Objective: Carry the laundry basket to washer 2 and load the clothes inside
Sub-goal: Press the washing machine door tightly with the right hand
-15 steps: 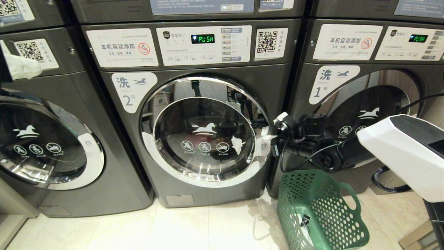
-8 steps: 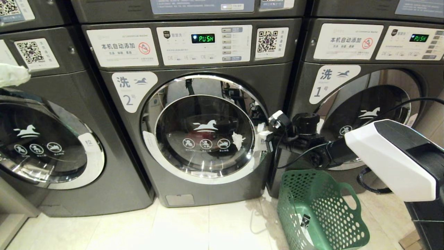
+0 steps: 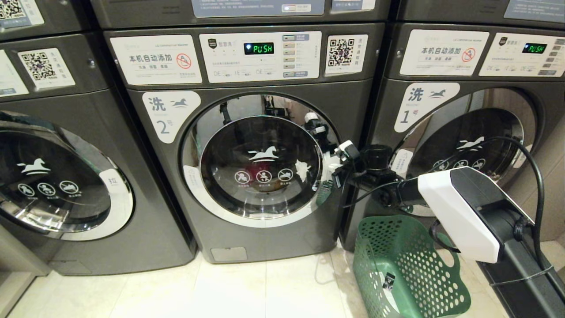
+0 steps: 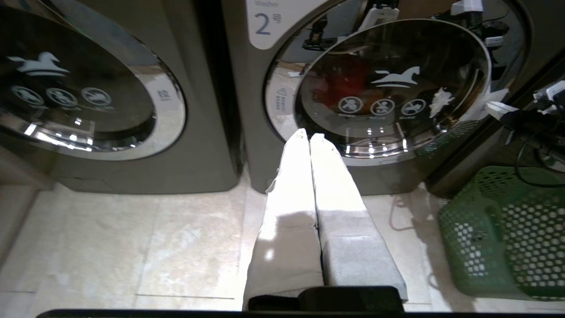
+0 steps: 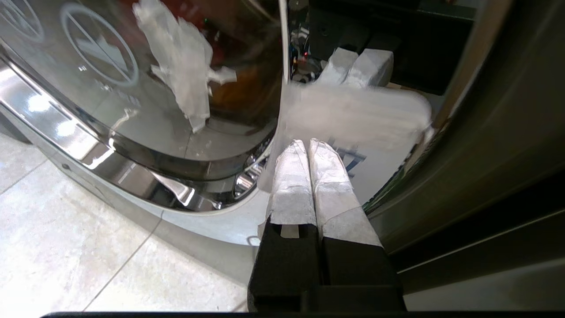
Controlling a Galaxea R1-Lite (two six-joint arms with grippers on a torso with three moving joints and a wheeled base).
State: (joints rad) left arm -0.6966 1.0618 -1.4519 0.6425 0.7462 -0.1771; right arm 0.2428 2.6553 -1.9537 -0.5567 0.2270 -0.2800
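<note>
Washer 2 stands between two like machines, dark grey, its white label showing a horse and the digit 2 (the display above reads PUSH). Its chrome-ringed glass door looks almost closed. Behind the glass, something red from the clothes shows dimly. The laundry basket, green and perforated, sits on the floor just right of the washer's front.

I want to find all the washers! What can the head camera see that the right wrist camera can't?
Only the head view shows washer 1, the third washer, the green laundry basket and the PUSH display. Both views show the right gripper, shut, against the door's white handle patch. Both show washer 2.
</note>
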